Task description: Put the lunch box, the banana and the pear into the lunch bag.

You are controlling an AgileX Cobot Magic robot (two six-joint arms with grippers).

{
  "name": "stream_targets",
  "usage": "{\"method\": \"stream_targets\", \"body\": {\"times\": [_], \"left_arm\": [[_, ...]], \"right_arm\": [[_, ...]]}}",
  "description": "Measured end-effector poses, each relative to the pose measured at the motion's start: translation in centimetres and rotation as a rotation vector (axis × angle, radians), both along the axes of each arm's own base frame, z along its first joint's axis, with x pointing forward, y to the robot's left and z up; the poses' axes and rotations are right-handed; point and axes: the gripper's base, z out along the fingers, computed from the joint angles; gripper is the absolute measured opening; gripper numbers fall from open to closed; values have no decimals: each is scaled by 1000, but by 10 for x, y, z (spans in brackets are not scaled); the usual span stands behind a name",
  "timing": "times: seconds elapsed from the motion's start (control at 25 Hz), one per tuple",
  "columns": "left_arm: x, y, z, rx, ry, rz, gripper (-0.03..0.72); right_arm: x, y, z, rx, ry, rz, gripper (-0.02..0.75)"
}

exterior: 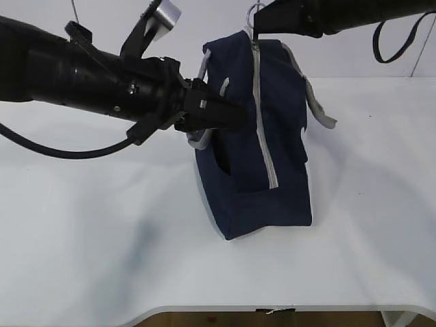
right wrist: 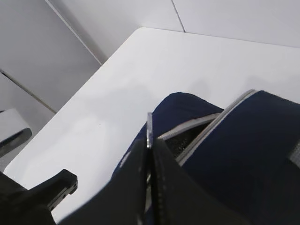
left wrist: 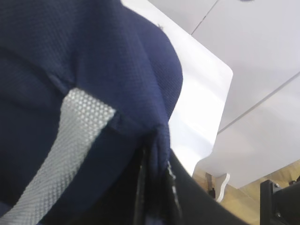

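The lunch bag [exterior: 262, 136] is stood on the counter [exterior: 82, 238]. Its side fabric is pinched by the left end effector [exterior: 228, 116]; its ring pull [right wrist: 149, 131] is clamped by the right end effector [exterior: 255, 33].

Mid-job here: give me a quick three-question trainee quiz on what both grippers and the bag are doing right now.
1. True or false: the lunch bag lies flat on the table.
2. What is the right gripper pinching? A) handle B) ring pull C) banana
3. Fill in: the left gripper grips the bag's ____.

Key: 1 false, it stands upright. 2 B. 3 fabric, on the bag's left side.
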Motion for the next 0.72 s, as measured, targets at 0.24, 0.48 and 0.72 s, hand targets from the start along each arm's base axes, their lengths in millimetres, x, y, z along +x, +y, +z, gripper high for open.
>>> {"method": "stream_targets", "body": {"times": [0.24, 0.48, 0.72], "left_arm": [[-3, 0, -1, 8, -2, -41, 45], [-7, -1, 0, 1, 5, -85, 44], [-10, -2, 0, 4, 7, -119, 44]], "right_arm": [[5, 0, 4, 0, -21, -16, 6], [10, -1, -1, 6, -10, -34, 6], [19, 1, 0, 8, -19, -36, 6]]}}
